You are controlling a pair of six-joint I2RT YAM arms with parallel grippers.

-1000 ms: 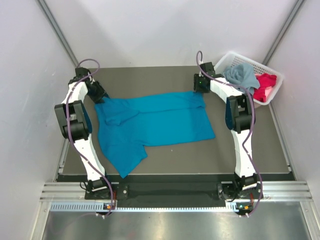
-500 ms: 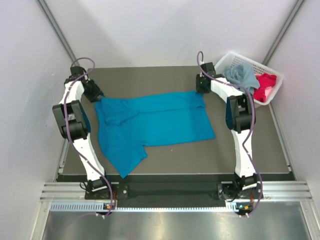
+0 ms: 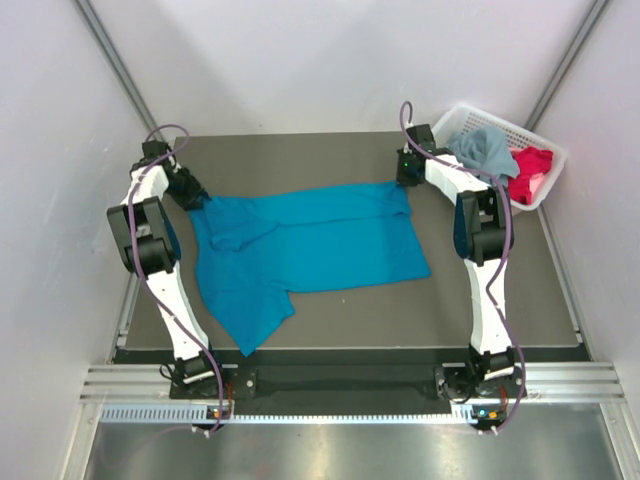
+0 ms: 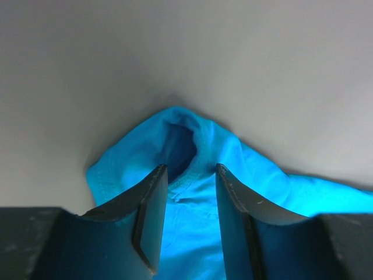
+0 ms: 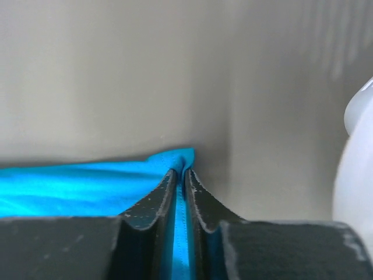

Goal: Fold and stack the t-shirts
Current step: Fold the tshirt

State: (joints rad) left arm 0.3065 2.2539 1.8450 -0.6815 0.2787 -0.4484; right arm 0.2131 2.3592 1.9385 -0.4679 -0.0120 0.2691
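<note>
on the dark table (image 3: 500,290), i am readying the teal-blue t-shirt (image 3: 320,245) for folding: right gripper (image 5: 180,186) clamping one far corner, left gripper (image 4: 187,186), jaws apart, straddling the other.

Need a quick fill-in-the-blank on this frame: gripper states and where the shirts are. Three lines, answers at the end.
1. The right gripper is ____ on a far corner of the teal-blue t-shirt.
2. The left gripper is ____, with a finger on either side of that shirt's bunched corner.
3. The grey-blue t-shirt and the red-pink t-shirt lie in the white basket at the far ____ corner of the table.

Missing words: shut; open; right.
</note>
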